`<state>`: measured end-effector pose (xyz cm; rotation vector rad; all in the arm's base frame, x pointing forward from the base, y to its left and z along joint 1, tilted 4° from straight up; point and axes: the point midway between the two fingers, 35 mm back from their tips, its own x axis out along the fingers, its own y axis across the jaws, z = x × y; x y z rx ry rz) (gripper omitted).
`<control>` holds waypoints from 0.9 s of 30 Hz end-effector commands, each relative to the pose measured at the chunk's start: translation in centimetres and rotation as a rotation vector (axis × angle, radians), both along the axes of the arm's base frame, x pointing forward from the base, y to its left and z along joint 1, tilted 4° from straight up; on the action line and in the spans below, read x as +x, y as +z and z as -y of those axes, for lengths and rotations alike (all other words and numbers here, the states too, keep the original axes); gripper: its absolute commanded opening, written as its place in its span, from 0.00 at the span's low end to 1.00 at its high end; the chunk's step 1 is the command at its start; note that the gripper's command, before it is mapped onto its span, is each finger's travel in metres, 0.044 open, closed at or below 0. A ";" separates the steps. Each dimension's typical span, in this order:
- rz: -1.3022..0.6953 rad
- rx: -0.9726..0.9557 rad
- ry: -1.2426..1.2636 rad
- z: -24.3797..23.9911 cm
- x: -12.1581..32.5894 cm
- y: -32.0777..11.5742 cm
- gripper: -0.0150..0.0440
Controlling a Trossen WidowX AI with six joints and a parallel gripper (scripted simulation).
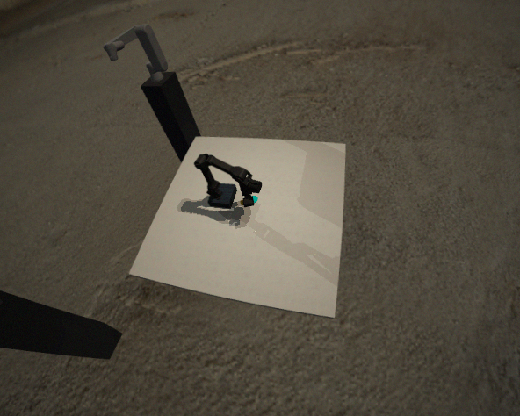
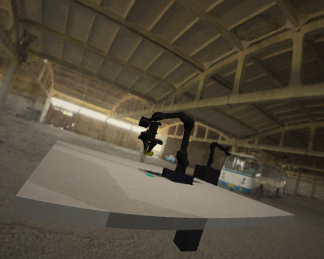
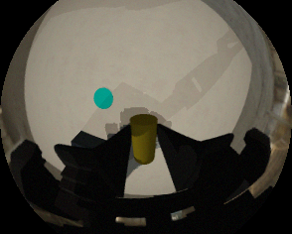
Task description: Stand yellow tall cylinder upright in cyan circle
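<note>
Wrist view shows the yellow tall cylinder [image 3: 144,138] clamped between the two dark fingers of the pincer [image 3: 144,157], its length lying crosswise to the fingers, roughly level above the pale surface [image 3: 186,46]. The pincer is closed on the cylinder, gripping it across its sides. In the exterior view the cylinder [image 2: 148,152] hangs under the pincer [image 2: 150,146] well above the surface [image 2: 99,187], so it is lifted and touches nothing but the fingers. Whether it already hangs truly vertical is hard to tell at this size, though it appears to lie roughly level.

The cyan circle [image 3: 103,98] lies off to the left of the cylinder in the wrist view, apart from it; in the exterior view the cyan circle [image 2: 150,175] sits on the surface below and slightly to one side of the pincer, close to the arm's base [image 2: 177,176]. The top view shows the cyan circle [image 1: 255,199] just beside the pincer [image 1: 247,201].

By my judgement, picking up and lifting are done. Left to do: carry the cylinder over the circle, bring it down upright until its end rests inside the cyan mark, open the pincer, and draw the arm away.
</note>
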<state>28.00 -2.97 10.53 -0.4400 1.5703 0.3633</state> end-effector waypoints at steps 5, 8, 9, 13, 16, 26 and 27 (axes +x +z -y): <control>-0.012 0.011 0.190 -2.6 -0.5 0.2 0.43; -0.015 0.013 0.258 -3.5 -0.7 0.2 0.43; -0.017 0.014 0.281 -3.8 -0.8 0.3 0.43; -0.022 0.017 0.372 -5.0 -1.1 0.3 0.43; -0.026 0.020 0.440 -5.9 -1.4 0.4 0.43; -0.039 0.027 0.668 -8.7 -2.6 0.6 0.43; -0.040 0.028 0.690 -9.0 -2.7 0.6 0.43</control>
